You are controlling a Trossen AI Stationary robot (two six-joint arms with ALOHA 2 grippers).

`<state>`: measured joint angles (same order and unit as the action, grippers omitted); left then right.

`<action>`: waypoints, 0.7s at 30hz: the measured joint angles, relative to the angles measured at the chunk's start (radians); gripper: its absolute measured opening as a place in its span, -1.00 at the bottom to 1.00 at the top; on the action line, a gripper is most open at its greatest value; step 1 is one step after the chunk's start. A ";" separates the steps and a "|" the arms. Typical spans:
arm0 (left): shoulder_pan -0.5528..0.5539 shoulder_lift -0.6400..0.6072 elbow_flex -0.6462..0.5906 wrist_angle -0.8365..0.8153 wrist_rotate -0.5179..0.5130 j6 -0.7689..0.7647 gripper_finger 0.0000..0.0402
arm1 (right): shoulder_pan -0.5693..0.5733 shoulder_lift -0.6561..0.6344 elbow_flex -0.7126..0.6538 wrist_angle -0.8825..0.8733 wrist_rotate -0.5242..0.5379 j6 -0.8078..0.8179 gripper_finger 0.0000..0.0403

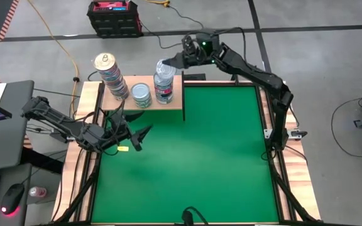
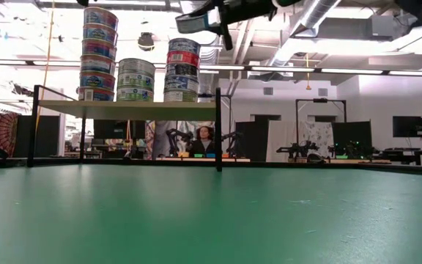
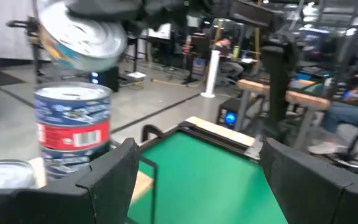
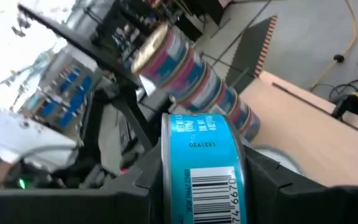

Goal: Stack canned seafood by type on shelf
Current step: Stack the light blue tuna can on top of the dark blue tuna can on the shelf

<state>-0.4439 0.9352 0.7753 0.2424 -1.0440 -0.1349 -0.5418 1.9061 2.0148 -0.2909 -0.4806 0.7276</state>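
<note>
Three stacks of tins stand on the shelf (image 1: 168, 100): we count five in the tallest stack (image 2: 98, 53), two in the middle stack (image 2: 135, 79), four in the third stack (image 2: 183, 70). Left gripper (image 1: 132, 134) hangs spread wide, empty, over the green mat (image 1: 193, 157). Right gripper (image 1: 182, 60) clamps a blue-labelled tin (image 4: 205, 163) above the third stack.

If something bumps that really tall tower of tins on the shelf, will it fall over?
Probably. The tallest stack of tins is narrow and many tins high, so a nudge could topple it. It stands near the shelf edge, so tins might drop off, and being round they would likely roll.
</note>
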 joint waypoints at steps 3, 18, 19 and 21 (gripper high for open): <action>0.001 0.000 0.000 0.000 -0.035 0.043 0.58 | 0.009 0.003 0.000 -0.046 0.005 -0.055 -0.15; 0.002 0.014 0.000 0.004 -0.088 0.107 0.58 | 0.035 0.054 0.000 -0.005 0.025 -0.055 -0.14; 0.002 0.014 0.000 0.004 -0.088 0.107 0.58 | 0.036 0.059 0.000 0.002 0.026 -0.055 -0.14; 0.002 0.014 0.000 0.002 -0.087 0.106 0.58 | 0.036 0.063 0.000 0.008 0.024 -0.051 -0.15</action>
<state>-0.4419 0.9493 0.7750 0.2449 -1.1314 -0.0292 -0.5053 1.9690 2.0148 -0.2828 -0.4567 0.6765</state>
